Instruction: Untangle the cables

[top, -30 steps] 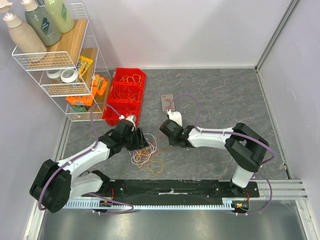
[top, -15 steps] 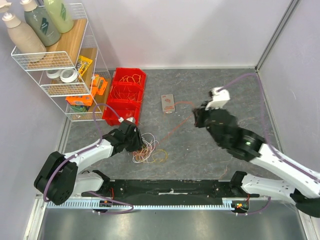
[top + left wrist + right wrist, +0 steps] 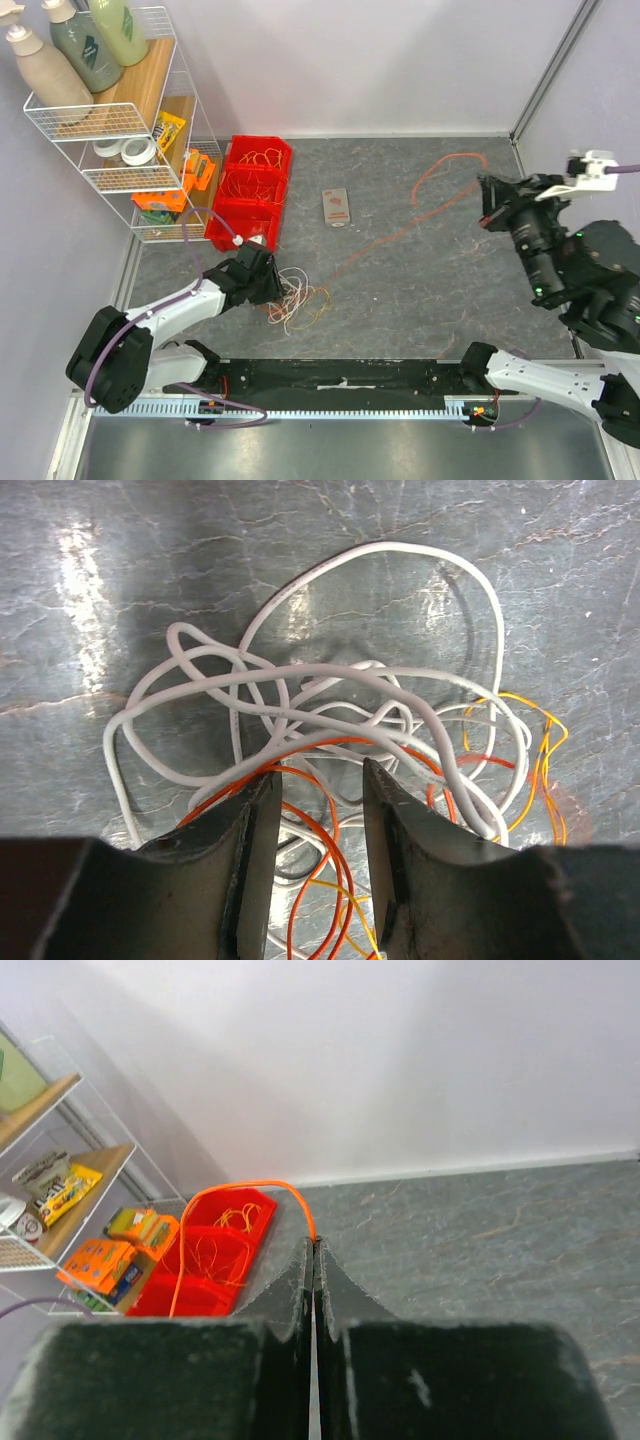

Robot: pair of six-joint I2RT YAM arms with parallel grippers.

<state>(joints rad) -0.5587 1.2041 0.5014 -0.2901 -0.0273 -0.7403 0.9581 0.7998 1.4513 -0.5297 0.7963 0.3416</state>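
Observation:
A tangle of white, orange and yellow cables point(image 3: 298, 303) lies on the grey floor near the left arm; in the left wrist view it point(image 3: 330, 700) spreads just beyond the fingers. My left gripper point(image 3: 272, 290) point(image 3: 318, 805) is open, its jaws down over the pile with orange strands between them. My right gripper point(image 3: 487, 203) point(image 3: 314, 1243) is raised at the far right and shut on one orange cable point(image 3: 420, 215) point(image 3: 235, 1190). That cable runs in a long line from the pile up to the jaws.
A red bin point(image 3: 250, 192) with orange wires stands at the back left point(image 3: 215, 1250). A white wire shelf point(image 3: 130, 130) with bottles and boxes is left of it. A small card point(image 3: 336, 208) lies mid-floor. Walls close the back and right.
My right gripper has swung from beside the pile far to the right and up, drawing one orange cable out in a long line. The left gripper has stayed low on the pile.

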